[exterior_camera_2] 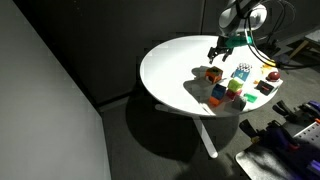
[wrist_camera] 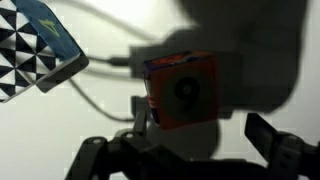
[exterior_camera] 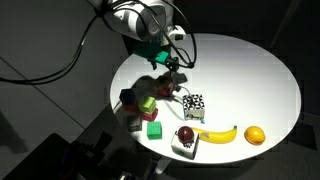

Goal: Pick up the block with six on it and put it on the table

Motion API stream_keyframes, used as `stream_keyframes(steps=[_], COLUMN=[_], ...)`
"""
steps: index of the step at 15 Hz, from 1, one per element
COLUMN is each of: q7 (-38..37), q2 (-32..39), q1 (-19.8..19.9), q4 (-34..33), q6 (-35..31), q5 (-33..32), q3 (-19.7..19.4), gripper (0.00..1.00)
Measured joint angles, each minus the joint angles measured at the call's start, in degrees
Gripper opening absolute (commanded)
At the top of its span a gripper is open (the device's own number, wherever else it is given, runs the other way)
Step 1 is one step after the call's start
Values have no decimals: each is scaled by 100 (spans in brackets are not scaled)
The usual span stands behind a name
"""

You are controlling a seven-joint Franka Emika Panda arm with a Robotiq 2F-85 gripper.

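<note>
The gripper hangs over the table with its jaws spread wide, gripping nothing. Just beyond its fingers, the block with six on it rests on the tabletop, well in from the rim. A patterned cube lies near the block. A banana lies farther out, by the table's edge.

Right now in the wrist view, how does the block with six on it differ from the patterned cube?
The block with six on it shows an orange face with a dark digit; the patterned cube is black-and-white triangles. The block with six on it sits centred in shadow; the patterned cube lies upper left, cropped. Both are cubes.
</note>
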State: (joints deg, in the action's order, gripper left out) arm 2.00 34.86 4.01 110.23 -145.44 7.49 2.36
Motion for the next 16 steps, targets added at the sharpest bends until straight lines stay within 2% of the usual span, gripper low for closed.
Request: stream_keyframes(steps=[6, 16], q7=[-298, -570], q2=[-481, -1513], q1=[-112, -286], q4=[173, 696], q6=[326, 1227], q5=[-58, -733], q3=[-226, -492], gripper=[100, 100])
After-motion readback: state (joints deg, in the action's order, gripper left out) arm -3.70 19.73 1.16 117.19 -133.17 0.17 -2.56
